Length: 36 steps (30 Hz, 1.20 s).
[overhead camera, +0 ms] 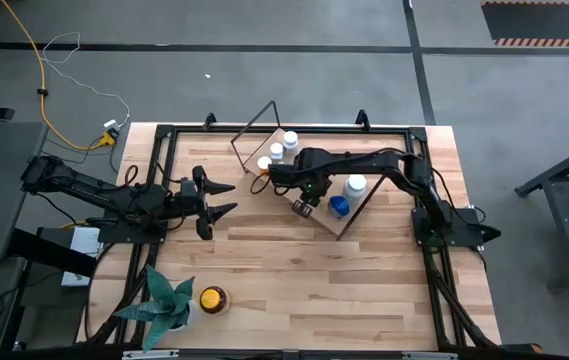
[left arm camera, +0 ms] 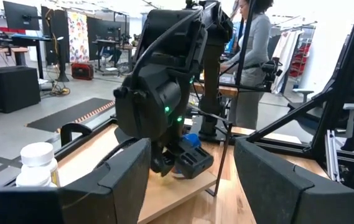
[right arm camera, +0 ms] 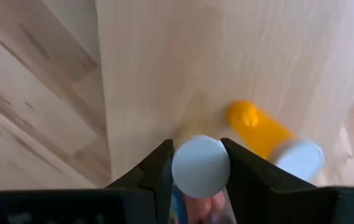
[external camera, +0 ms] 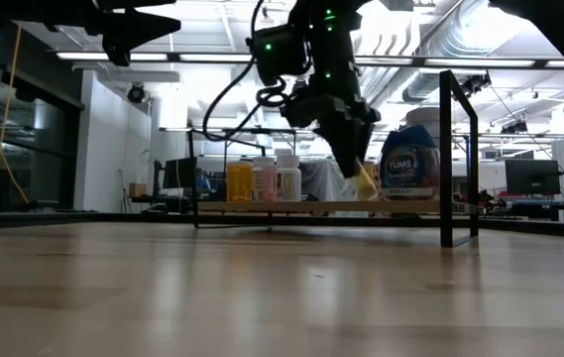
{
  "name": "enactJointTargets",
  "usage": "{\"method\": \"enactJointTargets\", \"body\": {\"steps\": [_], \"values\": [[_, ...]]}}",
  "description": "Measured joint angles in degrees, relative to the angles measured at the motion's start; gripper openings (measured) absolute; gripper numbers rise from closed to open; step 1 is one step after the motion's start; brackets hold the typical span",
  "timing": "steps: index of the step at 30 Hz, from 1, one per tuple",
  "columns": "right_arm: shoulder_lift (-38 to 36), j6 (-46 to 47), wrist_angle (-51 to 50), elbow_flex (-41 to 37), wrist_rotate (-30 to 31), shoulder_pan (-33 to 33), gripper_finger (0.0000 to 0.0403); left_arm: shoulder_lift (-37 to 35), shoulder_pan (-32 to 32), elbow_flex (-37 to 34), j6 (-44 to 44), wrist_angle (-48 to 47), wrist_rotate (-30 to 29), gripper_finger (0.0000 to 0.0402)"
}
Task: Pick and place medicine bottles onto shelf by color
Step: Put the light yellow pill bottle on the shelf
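Note:
The shelf (overhead camera: 322, 222) stands mid-table. On its far end are white bottles (overhead camera: 277, 151). A white-capped bottle (overhead camera: 355, 185) and a blue one (overhead camera: 338, 207) stand nearer the right. My right gripper (overhead camera: 304, 205) points down over the board (right arm camera: 183, 62), shut on a small white-capped bottle (right arm camera: 200, 167). Next to that bottle, an orange bottle (right arm camera: 260, 134) stands upright on the board. My left gripper (overhead camera: 226, 199) hangs open and level to the left of the shelf, with nothing between its fingers. The amber, yellow-capped bottle (overhead camera: 212, 299) stands near the table's front edge. My right gripper pinches the bottle's white cap (right arm camera: 189, 177) between its two fingers, one on each side. The fingers come from above, pointing down. In the low view an orange-yellow body (external camera: 364, 181) shows under the fingers, just above the board; whether it touches the board I cannot tell.
A green plant (overhead camera: 162, 303) stands beside the amber bottle at the front left. Dark wire end frames (external camera: 457, 159) rise at the shelf's ends. A black frame (overhead camera: 164, 140) runs along the table's edges. A person (left arm camera: 251, 56) stands beyond the table.

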Motion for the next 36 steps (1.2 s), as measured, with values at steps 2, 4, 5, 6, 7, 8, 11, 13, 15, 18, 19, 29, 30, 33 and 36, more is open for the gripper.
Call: {"method": "enactJointTargets", "body": {"steps": [2,4,5,6,7,8,11,13,15,18,19,29,30,33,36], "values": [[0.19,-0.07,0.21,-0.16,0.04,-0.08,0.0113,-0.01,0.02,0.0,0.0,0.11,-0.02,0.0221],[0.25,-0.42,0.1,-0.16,0.06,-0.04,0.0113,0.0,0.01,0.0,0.0,0.1,0.0,0.0221],[0.25,-0.5,0.18,-0.16,0.08,-0.03,0.0113,-0.02,0.0,0.0,0.0,0.12,0.0,0.0221],[0.25,-0.64,0.27,-0.16,0.11,-0.04,0.0113,-0.02,0.02,0.0,0.0,0.12,0.0,0.0221],[0.16,-0.9,0.27,-0.16,0.16,-0.04,0.0113,-0.02,0.0,0.0,0.0,0.12,0.0,0.0221],[0.02,-0.94,0.4,-0.18,0.3,-0.02,0.0113,0.0,0.02,0.0,0.0,0.12,-0.01,0.0221],[-1.0,-0.96,2.0,-0.2,2.54,0.3,0.0113,-0.02,0.01,0.0,0.0,0.12,0.0,0.0221],[-2.12,-0.96,2.17,-0.2,3.79,0.67,0.0113,-0.02,0.02,0.0,0.0,0.06,0.0,0.0221],[-2.97,-0.89,2.4,-0.18,4.49,1.01,0.0113,0.0,0.0,0.0,0.0,-0.02,0.0,0.0221],[-4.23,-0.68,4.1,-0.97,5.17,1.92,0.0113,0.0,0.02,0.0,0.0,-0.23,0.0,0.0221],[-4.69,-0.68,5.51,-1.74,5.42,2.25,0.0113,0.0,0.01,0.0,0.0,-0.23,0.0,0.0221],[-17.11,2.48,27.95,-22.77,6.59,3.28,0.0113,0.0,0.02,0.0,-0.02,-0.25,0.02,0.0221],[-18.55,2.79,30.05,-24.75,7.11,3.26,0.0113,0.0,0.0,0.0,-0.02,-0.24,0.02,0.0221],[-22.19,4.05,34.95,-29.73,8.0,3.31,0.0113,-0.02,0.0,-0.02,-0.02,-0.04,0.02,0.0221],[-24.34,5.33,36.78,-33.35,9.63,3.72,0.0113,-0.02,0.0,-0.02,-0.02,0.35,0.0,0.0221]]}}
